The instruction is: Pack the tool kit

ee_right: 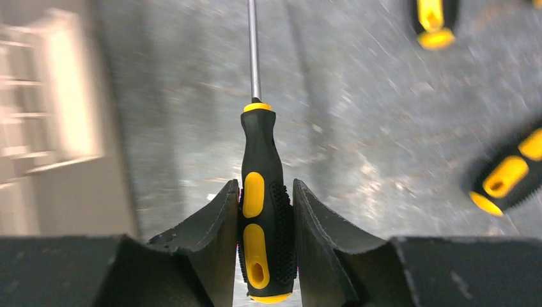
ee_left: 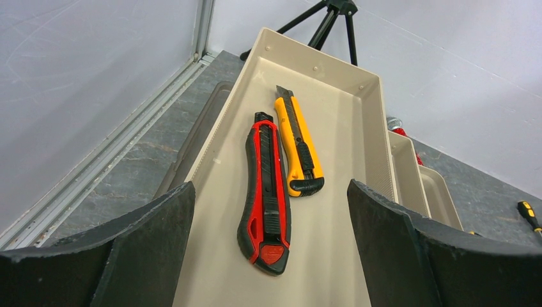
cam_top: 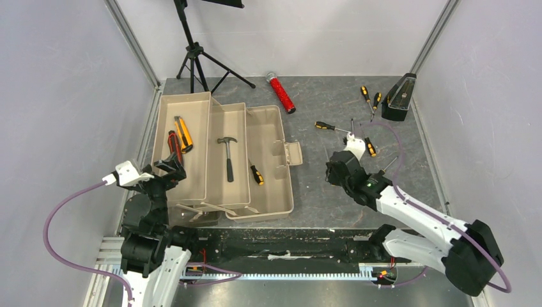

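The toolbox [cam_top: 268,137] sits open on the table [cam_top: 319,192], a hammer [cam_top: 228,157] in its middle tray. The left claw [ee_left: 271,192] is wide open over the red knife [ee_left: 263,160] and orange knife [ee_left: 297,147]. The right claw [ee_right: 265,188] squeezes a screwdriver [ee_right: 259,147] by its handle.

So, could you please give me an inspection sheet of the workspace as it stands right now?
Surface: dark scuffed table, no spills seen.
Job's things: toolbox open; red knife and orange knife in its left tray, hammer in the middle tray, small screwdriver in the right section; loose screwdrivers on the table.
Clutter: red glitter tube, black metronome.
End effectors: left end effector open over the knives; right end effector shut on a long screwdriver.
Cables: purple cables loop beside both arms.
Surroundings: grey walls, tripod at the back.
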`<state>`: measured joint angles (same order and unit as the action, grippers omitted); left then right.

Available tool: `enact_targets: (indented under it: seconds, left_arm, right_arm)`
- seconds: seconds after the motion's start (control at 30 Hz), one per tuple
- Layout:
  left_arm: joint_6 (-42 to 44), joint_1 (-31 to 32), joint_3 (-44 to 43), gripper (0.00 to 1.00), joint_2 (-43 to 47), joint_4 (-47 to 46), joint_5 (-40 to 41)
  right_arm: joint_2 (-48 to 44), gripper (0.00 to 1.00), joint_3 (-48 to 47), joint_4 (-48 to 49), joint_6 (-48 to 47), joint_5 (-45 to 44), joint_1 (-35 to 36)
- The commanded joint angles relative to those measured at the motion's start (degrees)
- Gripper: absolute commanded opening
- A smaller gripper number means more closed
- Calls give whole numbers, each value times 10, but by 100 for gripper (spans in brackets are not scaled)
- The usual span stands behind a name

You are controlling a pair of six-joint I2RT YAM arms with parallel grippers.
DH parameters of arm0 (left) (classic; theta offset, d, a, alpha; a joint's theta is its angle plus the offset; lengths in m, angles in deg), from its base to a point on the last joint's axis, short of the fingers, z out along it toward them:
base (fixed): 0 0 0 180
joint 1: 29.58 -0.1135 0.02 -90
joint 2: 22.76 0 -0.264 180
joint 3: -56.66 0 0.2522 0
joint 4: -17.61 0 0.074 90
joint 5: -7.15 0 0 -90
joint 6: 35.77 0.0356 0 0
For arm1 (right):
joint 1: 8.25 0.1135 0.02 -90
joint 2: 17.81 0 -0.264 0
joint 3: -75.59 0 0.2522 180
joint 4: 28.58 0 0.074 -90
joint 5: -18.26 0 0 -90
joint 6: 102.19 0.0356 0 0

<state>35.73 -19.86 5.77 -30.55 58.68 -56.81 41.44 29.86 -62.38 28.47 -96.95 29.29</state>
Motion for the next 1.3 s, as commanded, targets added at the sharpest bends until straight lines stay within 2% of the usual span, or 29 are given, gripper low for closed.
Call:
enact_targets:
  seconds: [0.0,0.17,0.33,0.53,0.63,0.77,1.0,1.13,1.27]
  left_arm:
    - [19,-3,0,93,6,-18,9]
    - [20,-3,0,93,8,-18,11]
    - [19,-3,0,93,8,-18,10]
    - [19,-3,0,93,14,-17,14]
    - [19,-3,1,93,15,-17,14]
    - [19,-3,1,93,18,-18,14]
    - [19,-3,1,93,22,-19,14]
    - [19,-3,2,93,24,-20,14]
    - [19,-3,2,93,26,-20,14]
  right_arm:
    - [-22,0,-96,54,-45,-52,64]
    - [10,0,-139,124,-39,-10,131]
    - [93,0,-181,182,-22,36,181]
    - [202,3,-235,183,11,11,219]
    - [244,11,-260,178,17,9,223]
    - [279,36,-291,161,12,12,227]
    - [246,65,-294,140,-35,-29,228]
    - [215,73,-295,113,-71,-59,217]
    - [176,79,-284,64,-90,-92,177]
